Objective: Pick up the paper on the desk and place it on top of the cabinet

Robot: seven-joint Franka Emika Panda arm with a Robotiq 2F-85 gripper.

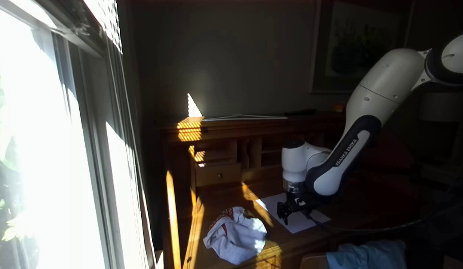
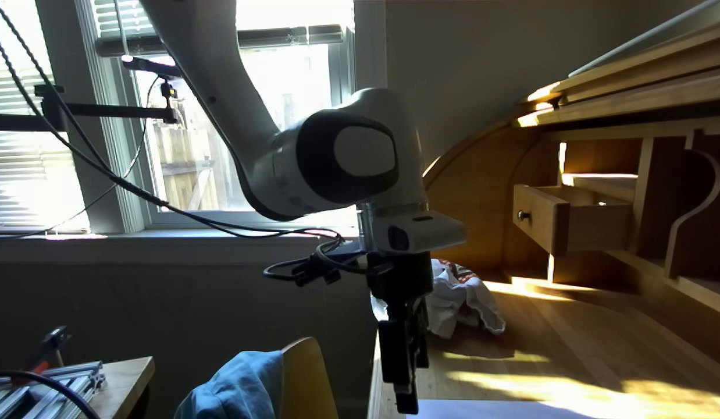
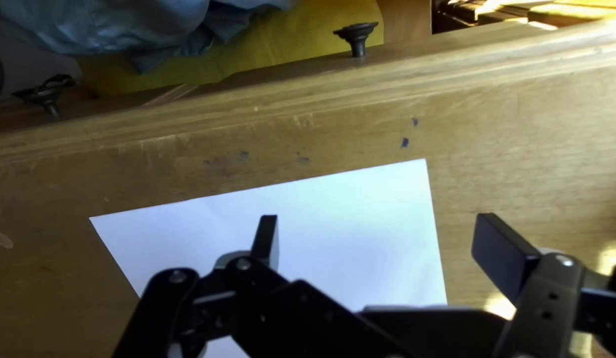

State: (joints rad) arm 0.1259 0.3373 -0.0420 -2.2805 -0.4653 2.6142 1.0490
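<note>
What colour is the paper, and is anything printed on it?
The paper is plain white where it shows, no print visible; the wrist view shows it best.

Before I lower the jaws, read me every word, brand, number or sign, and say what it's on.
"FRANKA EMIKA": on the black strip along the white robot arm.
No other text is legible.
White rectangular paper sheet: no writing on what shows.
Small blue marks on the brown wooden desk: no readable characters.
Dark framed wall picture: too dim to tell.
</note>
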